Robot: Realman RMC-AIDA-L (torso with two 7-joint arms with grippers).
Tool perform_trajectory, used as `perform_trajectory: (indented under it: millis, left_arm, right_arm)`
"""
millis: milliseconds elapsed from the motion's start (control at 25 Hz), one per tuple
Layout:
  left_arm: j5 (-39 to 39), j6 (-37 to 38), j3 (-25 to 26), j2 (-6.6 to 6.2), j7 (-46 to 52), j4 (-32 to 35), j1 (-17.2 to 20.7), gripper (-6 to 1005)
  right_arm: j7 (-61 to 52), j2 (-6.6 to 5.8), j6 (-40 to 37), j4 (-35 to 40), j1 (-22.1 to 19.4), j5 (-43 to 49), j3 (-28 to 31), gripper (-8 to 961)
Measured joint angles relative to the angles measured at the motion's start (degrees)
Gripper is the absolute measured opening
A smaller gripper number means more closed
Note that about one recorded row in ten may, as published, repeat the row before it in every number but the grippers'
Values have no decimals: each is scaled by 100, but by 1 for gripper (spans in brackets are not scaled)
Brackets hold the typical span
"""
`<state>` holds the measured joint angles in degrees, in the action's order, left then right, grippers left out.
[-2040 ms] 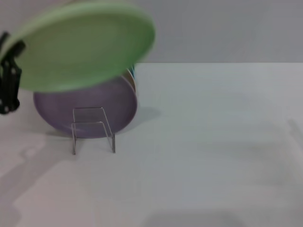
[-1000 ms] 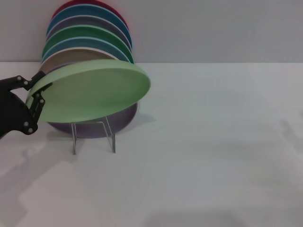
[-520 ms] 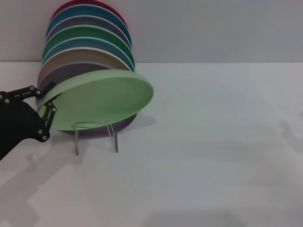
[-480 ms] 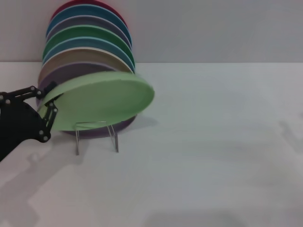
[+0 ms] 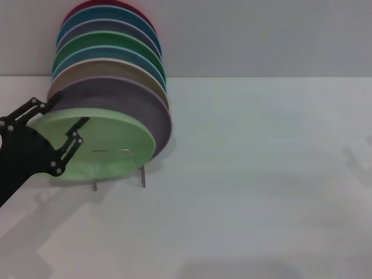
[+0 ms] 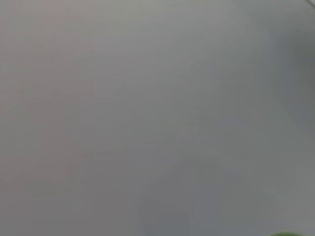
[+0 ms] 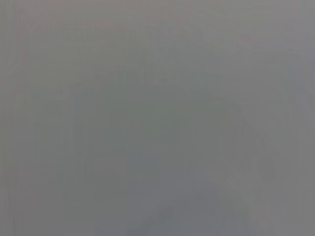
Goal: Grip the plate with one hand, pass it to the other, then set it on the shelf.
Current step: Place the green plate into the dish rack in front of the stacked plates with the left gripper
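Note:
The light mint-green plate (image 5: 116, 139) stands on the metal wire shelf (image 5: 142, 174) at the table's left, leaning back against a lilac plate (image 5: 125, 96). My left gripper (image 5: 71, 108) is at the plate's left rim with its black fingers spread apart. One finger (image 5: 36, 108) lies above the rim and the other crosses the plate's face, so the gripper is open. A green sliver of the plate (image 6: 284, 234) shows at the edge of the left wrist view. The right wrist view is plain grey, and my right gripper is out of view.
Behind the lilac plate stands a row of upright plates: tan (image 5: 148, 78), blue, dark green (image 5: 116, 40), more blue and a red one (image 5: 107, 6) at the back. The white table (image 5: 261, 174) stretches to the right, and a grey wall rises behind it.
The mint-green plate has come down from a tilted hold in the air onto the shelf and now leans on the lilac plate. The left gripper's fingers have spread open.

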<state>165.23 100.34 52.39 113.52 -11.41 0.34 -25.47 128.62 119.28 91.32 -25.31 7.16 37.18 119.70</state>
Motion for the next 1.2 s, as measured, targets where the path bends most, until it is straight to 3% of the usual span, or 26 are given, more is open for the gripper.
perform_trajectory:
  millis: [120,240,440,880,1200]
  left_arm:
    - [16,-57,-31,40,-35,-2,-17,327]
    - [20,-210,-76,124,-106,9,-73,543]
    - [24,-569,-124,268,-440,-24,-194,781]
    - [27,-889,-122,318,-474,-32,-335,787]
    - [11,-1340,-86,325,-399,-50,-673,786]
  right_arm:
    - [7,-1,5,-12,4,0,17,795]
    - [12,-1,16,-37,2,-1,27,795]
    - [15,-1,69,-88,-48,-1,21,795]
    - [24,-1,80,-88,-117,48,64,795]
    - [49,-1,86,-88,-119,56,33,795]
